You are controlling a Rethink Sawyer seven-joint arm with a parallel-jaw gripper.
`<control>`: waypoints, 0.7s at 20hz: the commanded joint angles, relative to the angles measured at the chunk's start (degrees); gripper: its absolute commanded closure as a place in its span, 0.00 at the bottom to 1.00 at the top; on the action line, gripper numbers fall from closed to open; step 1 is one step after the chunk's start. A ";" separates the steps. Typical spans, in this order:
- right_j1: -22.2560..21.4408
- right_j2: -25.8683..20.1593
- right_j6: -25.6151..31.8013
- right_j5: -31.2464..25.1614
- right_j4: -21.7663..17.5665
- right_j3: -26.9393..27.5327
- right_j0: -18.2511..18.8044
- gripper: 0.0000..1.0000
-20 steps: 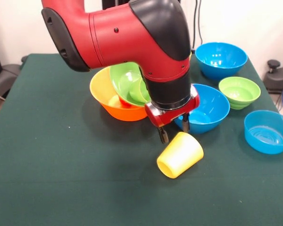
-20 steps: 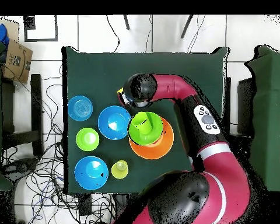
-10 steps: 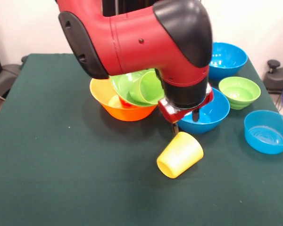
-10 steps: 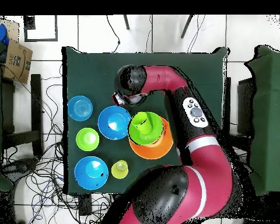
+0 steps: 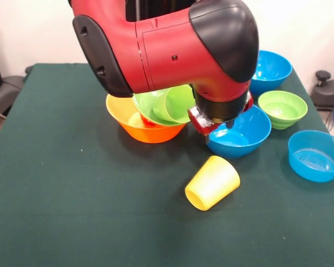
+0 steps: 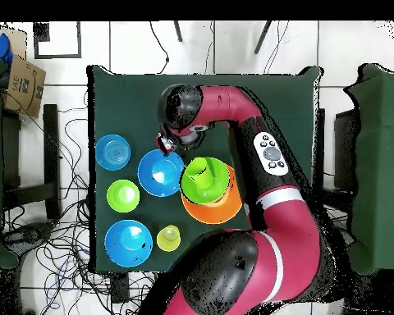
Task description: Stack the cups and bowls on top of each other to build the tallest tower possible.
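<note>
A bright yellow cup lies on its side on the green cloth, mouth toward the far right. My gripper hangs above and behind it, over the near rim of a medium blue bowl, and holds nothing that I can see. In the overhead view the gripper is at the top edge of that blue bowl. The tower is an orange bowl holding a large green bowl with a lime cup tilted inside. A pale yellow cup stands upright.
A second medium blue bowl sits at the far right, with a small green bowl in front of it. A small shallow blue bowl is near the right edge. The arm's bulk hides part of the table's middle.
The gripper has risen from beside the yellow cup and shifted back over the blue bowl's rim. The yellow cup has stayed where it lay.
</note>
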State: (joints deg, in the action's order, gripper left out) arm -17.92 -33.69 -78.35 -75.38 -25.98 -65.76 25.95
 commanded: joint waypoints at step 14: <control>3.02 -1.85 17.06 16.09 -10.17 -4.78 1.92 0.00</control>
State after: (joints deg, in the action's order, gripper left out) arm -17.43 -33.73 -78.35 -65.95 -30.01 -66.75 27.24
